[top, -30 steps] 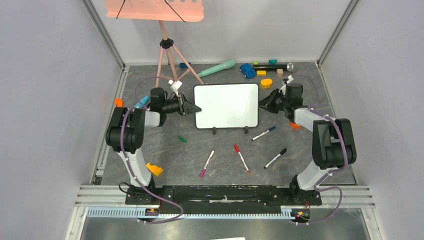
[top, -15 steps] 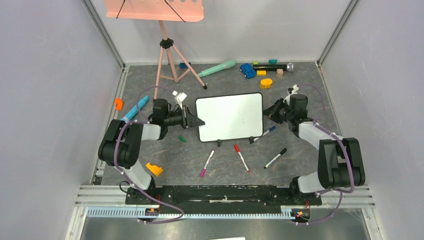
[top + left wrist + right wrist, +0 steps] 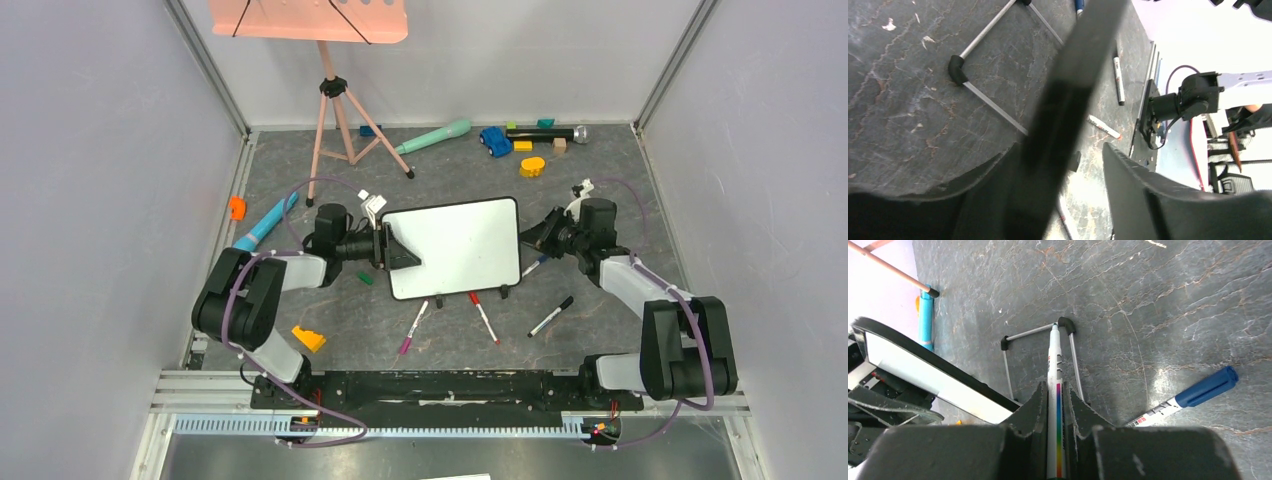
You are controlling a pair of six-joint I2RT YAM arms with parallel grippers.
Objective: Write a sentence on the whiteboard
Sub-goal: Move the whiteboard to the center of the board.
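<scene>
The whiteboard (image 3: 460,245) stands tilted at mid table on its two black feet, its face plain white; no sentence is in view. My left gripper (image 3: 403,254) is at the board's left edge. In the left wrist view the board's dark edge (image 3: 1073,75) lies against one finger with a gap to the other, so the left gripper (image 3: 1063,150) is open around it. At the board's right edge, my right gripper (image 3: 538,238) is shut on a white marker (image 3: 1053,355) with a rainbow stripe. The marker's tip points at the board's wire stand (image 3: 1068,327), and the whiteboard (image 3: 923,372) shows to the left.
Loose markers lie in front of the board: blue-capped (image 3: 535,265), red (image 3: 484,316), magenta (image 3: 413,328) and black (image 3: 551,316). A green cap (image 3: 365,278) and an orange wedge (image 3: 308,338) lie left. A salmon tray on a tripod (image 3: 310,20) and several toys (image 3: 520,140) stand at the back.
The whiteboard has come nearer and turned slightly, both arms moving with it. My left gripper's jaws have opened on its edge. The right gripper keeps the marker.
</scene>
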